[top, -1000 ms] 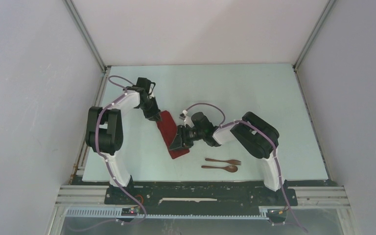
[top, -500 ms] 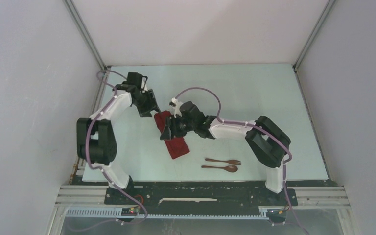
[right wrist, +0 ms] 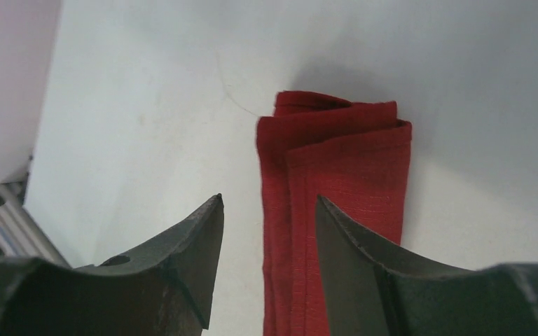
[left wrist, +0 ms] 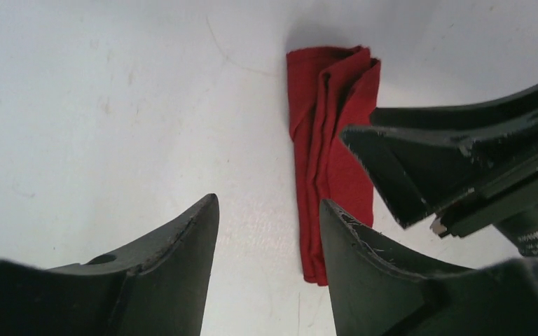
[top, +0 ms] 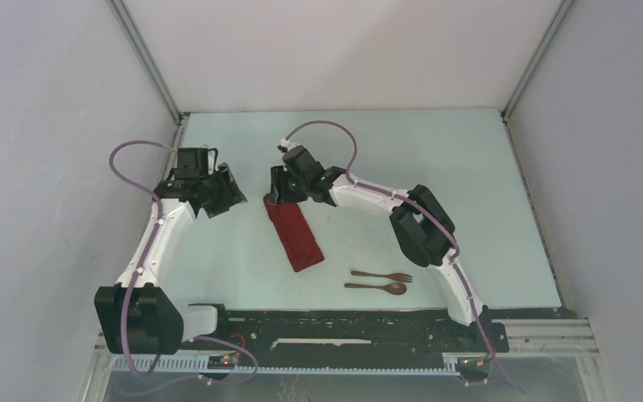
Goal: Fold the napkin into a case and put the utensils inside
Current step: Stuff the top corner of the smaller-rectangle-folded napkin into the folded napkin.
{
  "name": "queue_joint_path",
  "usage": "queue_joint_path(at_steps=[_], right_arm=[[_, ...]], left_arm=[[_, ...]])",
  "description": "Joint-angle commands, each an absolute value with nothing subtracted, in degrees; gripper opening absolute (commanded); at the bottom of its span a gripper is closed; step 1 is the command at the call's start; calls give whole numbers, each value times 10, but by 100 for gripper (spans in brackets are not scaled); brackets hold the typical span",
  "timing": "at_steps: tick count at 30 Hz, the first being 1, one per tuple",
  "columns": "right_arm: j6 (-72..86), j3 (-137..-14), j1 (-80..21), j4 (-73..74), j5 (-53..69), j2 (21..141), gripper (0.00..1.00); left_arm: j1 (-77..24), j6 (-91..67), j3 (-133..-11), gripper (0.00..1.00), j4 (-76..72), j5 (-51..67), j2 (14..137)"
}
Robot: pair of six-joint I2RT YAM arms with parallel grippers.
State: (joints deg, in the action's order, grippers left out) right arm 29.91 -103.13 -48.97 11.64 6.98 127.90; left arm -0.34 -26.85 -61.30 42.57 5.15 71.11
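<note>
The napkin (top: 295, 233) lies flat on the table as a narrow dark red folded case, running from far left to near right. My left gripper (top: 236, 195) is open just left of its far end, with only bare table between its fingers (left wrist: 267, 206); the cloth (left wrist: 326, 140) lies ahead and to the right. My right gripper (top: 276, 193) is open over the far end, its jaws (right wrist: 267, 199) straddling the strip's left edge (right wrist: 336, 168) without touching it. The brown fork (top: 383, 275) and spoon (top: 377, 287) lie side by side near the front, right of the case.
The right gripper's fingers (left wrist: 420, 157) show close beside the cloth in the left wrist view. Grey enclosure walls stand around the table (top: 435, 159). A metal rail (top: 343, 322) with both arm bases runs along the near edge.
Both grippers have opened and let go of the cloth. The left gripper drew back to the left. The right gripper travelled up the strip to its far end. The strip now lies flat.
</note>
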Motion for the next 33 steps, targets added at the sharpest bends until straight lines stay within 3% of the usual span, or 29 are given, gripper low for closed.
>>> queue_joint_path(at_steps=[1,9,22,33], right_arm=[[291,-1078,-502,185,11,1295,58],[285,-1126,-511,207,0,1333,52],[273,-1225,-521,250,-46,1390,50],[269,-1236,-529,258,-66,1403,49]], left_arm=[[-2,-265,-582,61,405,68,673],[-2,-266,-547,61,387,96,669],[-2,-262,-536,61,387,99,662],[-2,-261,-535,61,386,100,662]])
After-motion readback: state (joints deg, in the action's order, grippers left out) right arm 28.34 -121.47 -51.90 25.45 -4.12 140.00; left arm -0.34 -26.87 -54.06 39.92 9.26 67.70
